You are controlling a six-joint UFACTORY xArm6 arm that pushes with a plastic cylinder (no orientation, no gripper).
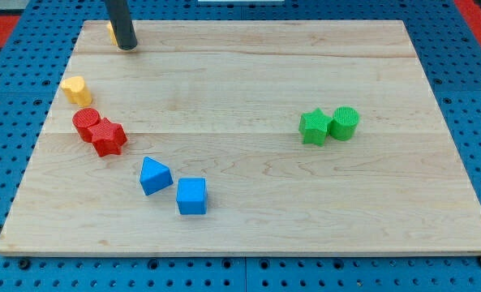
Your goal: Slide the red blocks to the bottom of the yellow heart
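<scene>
A yellow heart block (76, 90) lies at the view's left on the wooden board (248, 73). Just below it, a red round block (86, 123) and a red star block (108, 136) touch each other; the round one lies close under the heart. My tip (127, 46) rests near the board's top left corner, well above the heart and the red blocks. A second yellow block (111, 32) is mostly hidden behind the rod; its shape cannot be made out.
A blue triangular block (154, 176) and a blue cube (191, 195) lie at the lower left of centre. A green star (314, 126) and a green cylinder (345, 122) touch at the view's right. Blue pegboard surrounds the board.
</scene>
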